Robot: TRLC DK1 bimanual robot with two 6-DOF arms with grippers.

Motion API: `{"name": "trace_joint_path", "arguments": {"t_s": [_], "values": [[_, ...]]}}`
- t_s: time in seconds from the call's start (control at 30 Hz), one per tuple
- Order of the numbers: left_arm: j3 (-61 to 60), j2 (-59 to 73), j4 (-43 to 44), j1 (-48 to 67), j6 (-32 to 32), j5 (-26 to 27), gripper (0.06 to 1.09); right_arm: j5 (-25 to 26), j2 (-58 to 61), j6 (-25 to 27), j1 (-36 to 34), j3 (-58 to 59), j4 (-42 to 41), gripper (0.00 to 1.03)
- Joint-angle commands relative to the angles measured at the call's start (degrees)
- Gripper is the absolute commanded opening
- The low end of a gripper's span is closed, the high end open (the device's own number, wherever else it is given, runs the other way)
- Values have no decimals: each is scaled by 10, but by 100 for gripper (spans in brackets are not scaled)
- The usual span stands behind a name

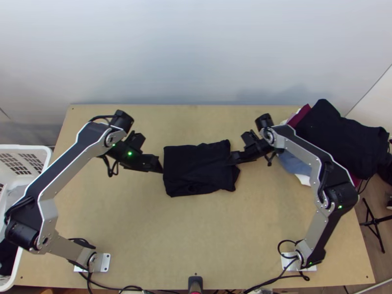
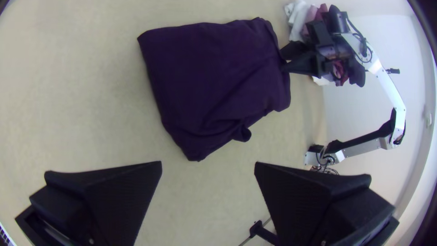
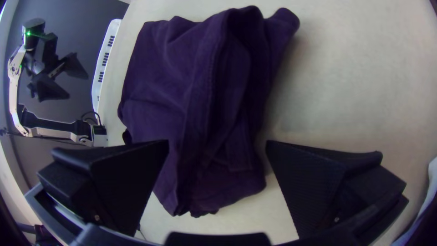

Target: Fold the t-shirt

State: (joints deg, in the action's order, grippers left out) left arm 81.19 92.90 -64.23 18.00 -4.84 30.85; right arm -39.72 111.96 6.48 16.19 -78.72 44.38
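Dark t-shirt (image 3: 182, 91) folded, creased | right hand (image 1: 232, 159) open over its edge | left hand (image 1: 161, 166) open

Between the left gripper (image 1: 158, 167) and the right gripper (image 1: 234, 159), the shirt (image 1: 198, 169) takes up most of the gap. A broad stretch of open table (image 1: 196, 240) lies on the base side of both, with cables (image 1: 274, 280) and a post (image 1: 195, 282) at its near edge. Beyond both, a narrower open strip runs to the wall (image 1: 196, 54). Outward from the left gripper is bare wood, overhung by its own arm, then the basket (image 1: 46, 159). Outward from the right gripper, the pile (image 1: 338, 137) blocks the far side, with its arm above; nearer the base, wood is open.
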Motion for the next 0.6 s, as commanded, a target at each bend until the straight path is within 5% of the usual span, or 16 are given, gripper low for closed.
{"name": "trace_joint_path", "arguments": {"t_s": [0.0, 0.27, 0.37, 0.4, 0.47, 0.5, 0.57], "values": [[-29, -36, -18, -25, 17, 3, 105, -4, 30, -28, 37, -16, -27, 99], [-55, -55, -18, -38, 18, 2, 105, -6, 77, -58, 83, -46, -39, 97], [-69, -64, -15, -52, 18, 2, 105, -6, 93, -60, 108, -52, -46, 84], [-73, -67, -15, -55, 18, 2, 105, -6, 92, -62, 111, -54, -56, 74], [-78, -76, -15, -67, 19, 2, 104, -6, 92, -76, 109, -60, -82, 22], [-80, -77, -15, -70, 19, 2, 104, -6, 90, -80, 106, -57, -95, 10], [-82, -79, -15, -73, 19, 2, 104, -6, 89, -86, 104, -57, -99, 3]]}}
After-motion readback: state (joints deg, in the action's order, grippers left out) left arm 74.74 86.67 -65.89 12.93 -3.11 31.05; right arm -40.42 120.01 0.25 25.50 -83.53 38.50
